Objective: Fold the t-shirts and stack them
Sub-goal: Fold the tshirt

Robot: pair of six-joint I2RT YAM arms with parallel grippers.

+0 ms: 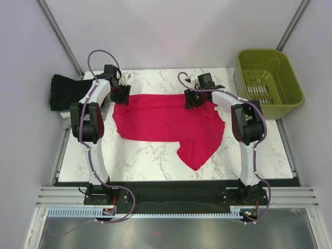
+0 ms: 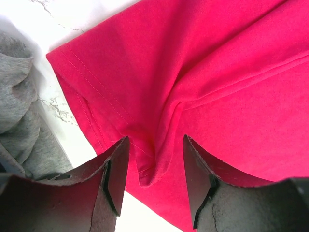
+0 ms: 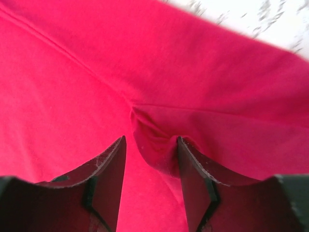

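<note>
Leftward lie dark folded shirts point(image 1: 65, 92), apparently; rightward, a basket point(image 1: 241, 72).

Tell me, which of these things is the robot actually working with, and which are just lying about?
Part of the job: pink t-shirt; black folded shirts; grey shirt.
Just lying about: green basket.

We find the plain crimson-pink cloth t-shirt point(image 1: 166, 122) spread across the middle of the white marble-patterned table point(image 1: 145, 161). At the table's far left corner sits the folded black cloth t-shirt point(image 1: 65, 91), with a crumpled grey cloth garment point(image 2: 19, 121) just left of the spread shirt's corner. The olive-green plastic basket point(image 1: 270, 110) stands beyond the far right corner. The left gripper point(image 1: 123, 96) and right gripper point(image 1: 191, 99) sit along the spread shirt's far edge.
</note>
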